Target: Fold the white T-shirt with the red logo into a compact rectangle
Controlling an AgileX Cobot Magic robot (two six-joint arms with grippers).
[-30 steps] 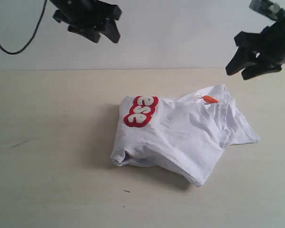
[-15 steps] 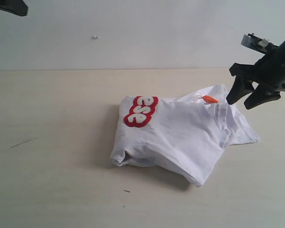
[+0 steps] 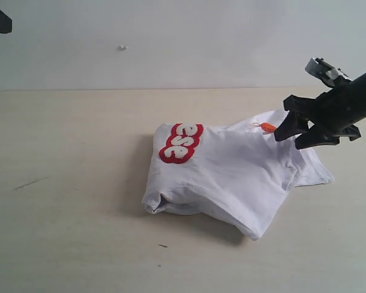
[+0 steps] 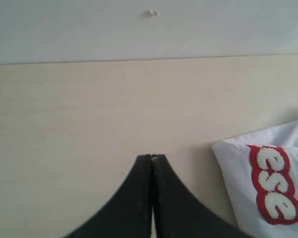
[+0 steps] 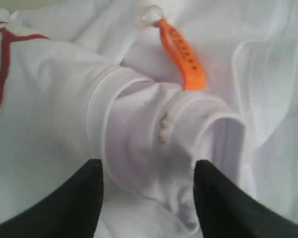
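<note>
Shirt [image 3: 226, 177] lies as a rumpled, folded bundle on the table [image 3: 67, 183], with the logo [image 3: 180, 143] showing at its far left corner. Your right gripper [image 3: 290, 141] hangs at the collar end, just beside the orange tag [image 3: 268, 127]. Its jaws are apart, either side of a rolled fold of cloth; whether they touch it is unclear. Your left gripper [image 4: 152, 158] sits well apart over bare table, jaws pressed together on nothing.
</note>
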